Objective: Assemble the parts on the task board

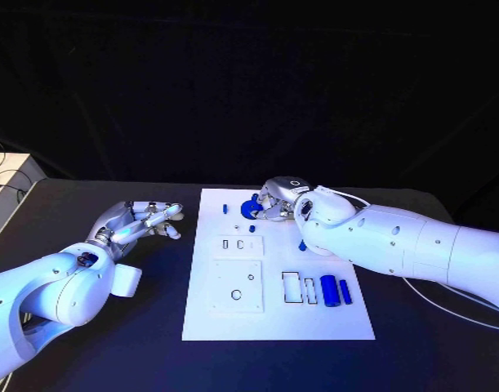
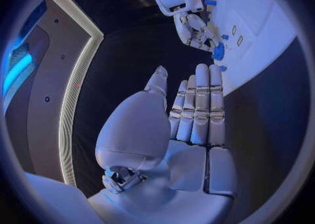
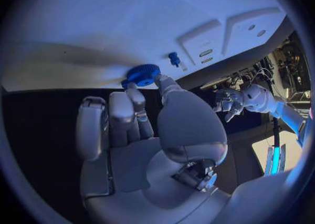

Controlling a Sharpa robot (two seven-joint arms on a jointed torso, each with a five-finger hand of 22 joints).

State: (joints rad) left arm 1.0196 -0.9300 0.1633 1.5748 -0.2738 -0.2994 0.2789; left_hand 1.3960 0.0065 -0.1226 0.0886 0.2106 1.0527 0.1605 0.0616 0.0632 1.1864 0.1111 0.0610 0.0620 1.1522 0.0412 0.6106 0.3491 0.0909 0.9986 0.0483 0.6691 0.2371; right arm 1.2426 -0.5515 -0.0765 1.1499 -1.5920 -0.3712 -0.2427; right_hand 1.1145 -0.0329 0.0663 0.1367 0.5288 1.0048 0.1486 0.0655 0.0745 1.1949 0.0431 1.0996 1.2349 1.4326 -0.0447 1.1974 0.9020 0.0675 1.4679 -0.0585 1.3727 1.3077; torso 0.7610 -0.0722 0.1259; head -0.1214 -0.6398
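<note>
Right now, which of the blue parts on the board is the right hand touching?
The blue gear at the far end of the task board; the right hand touches it with its fingertips. The blue cylinders near the front lie untouched.

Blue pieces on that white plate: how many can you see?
6 visible: a gear at the right hand, a small peg left of it, another just below the gear, one beside the right arm, two cylinders on the board's near right. The arm may hide more.

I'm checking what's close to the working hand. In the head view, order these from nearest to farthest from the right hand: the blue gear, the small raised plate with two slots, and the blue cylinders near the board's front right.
1. Blue gear: at the right hand's fingertips, at the board's far end.
2. Slotted plate: mid-board, toward the robot.
3. Blue cylinders: farthest, near the board's right edge, beside the right forearm.
</note>
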